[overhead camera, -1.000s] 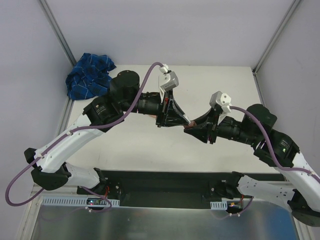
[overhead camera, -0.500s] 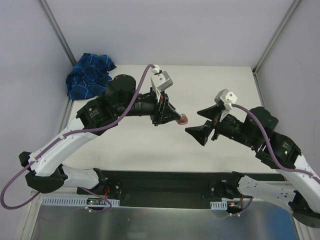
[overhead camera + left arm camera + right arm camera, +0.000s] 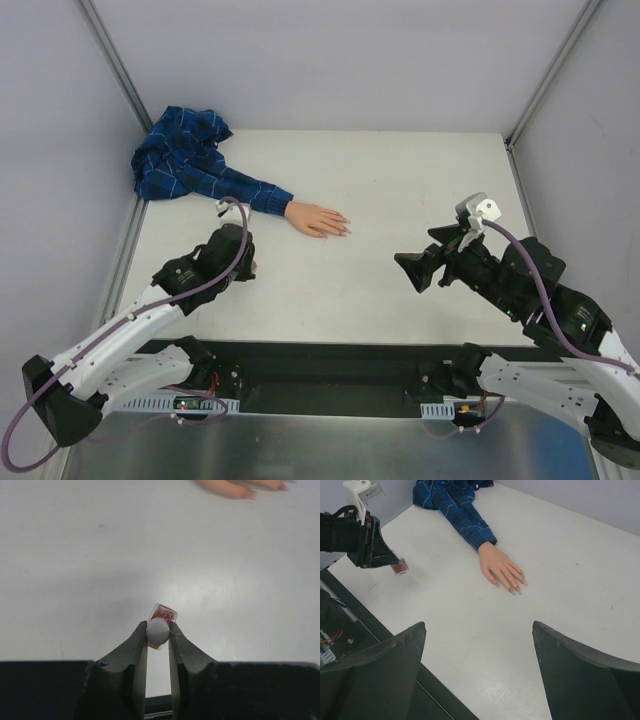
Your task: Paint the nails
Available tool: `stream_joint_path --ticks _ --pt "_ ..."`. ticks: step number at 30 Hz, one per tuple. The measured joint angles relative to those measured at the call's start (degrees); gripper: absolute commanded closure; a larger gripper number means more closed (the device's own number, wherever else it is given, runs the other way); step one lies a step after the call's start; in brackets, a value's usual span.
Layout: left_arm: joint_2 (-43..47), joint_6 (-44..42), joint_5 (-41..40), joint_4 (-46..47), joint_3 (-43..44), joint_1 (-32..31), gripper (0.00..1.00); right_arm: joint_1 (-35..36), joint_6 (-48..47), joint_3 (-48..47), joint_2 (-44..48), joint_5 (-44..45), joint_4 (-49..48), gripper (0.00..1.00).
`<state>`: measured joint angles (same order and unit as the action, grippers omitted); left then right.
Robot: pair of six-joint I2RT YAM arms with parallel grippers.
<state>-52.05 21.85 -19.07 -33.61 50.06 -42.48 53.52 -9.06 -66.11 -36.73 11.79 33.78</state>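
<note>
At about 10 o'clock on the white table point(image 3: 420, 180), in the top view, lay a bunched blue plaid sleeve point(image 3: 195, 168), its cuff running toward the middle. Down at 8 o'clock, the left gripper point(image 3: 159, 630) was nearly closed, its two dark fingers point(image 3: 137, 645) pinching a small polish bottle point(image 3: 164, 614) of reddish liquid by its rounded grey top, low over the tabletop. The pale peach fake hand point(image 3: 316, 219) rested palm down near the table's middle, fingers spread toward 4 o'clock. The nails point(image 3: 512, 587), small pinkish-mauve tips, sat at the ends of those fingers, well apart from the bottle and from both arms. Toward 4 o'clock from the hand, the right gripper point(image 3: 479, 626) stood wide open with nothing between its jaws, facing the hand.
</note>
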Motion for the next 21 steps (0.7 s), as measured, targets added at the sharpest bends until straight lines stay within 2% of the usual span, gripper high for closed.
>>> stream_joint_path --ticks 3,7,14,21 --pt "3.9 6.1 -6.0 0.2 -7.0 2.4 1.00 0.0 1.0 1.4 -0.2 -0.1 0.0 0.10" --pt "3.5 13.9 -11.6 1.4 -11.0 2.5 1.00 0.0 2.1 2.7 -0.4 -0.6 0.0 0.11" --pt "-2.0 24.8 -16.2 3.2 -13.8 2.5 1.00 0.0 3.4 3.6 -0.3 -0.7 -0.1 0.10" --pt "-4.5 30.6 -19.0 4.6 -16.0 2.5 1.00 0.0 3.9 4.9 0.4 -0.5 -0.1 0.10"
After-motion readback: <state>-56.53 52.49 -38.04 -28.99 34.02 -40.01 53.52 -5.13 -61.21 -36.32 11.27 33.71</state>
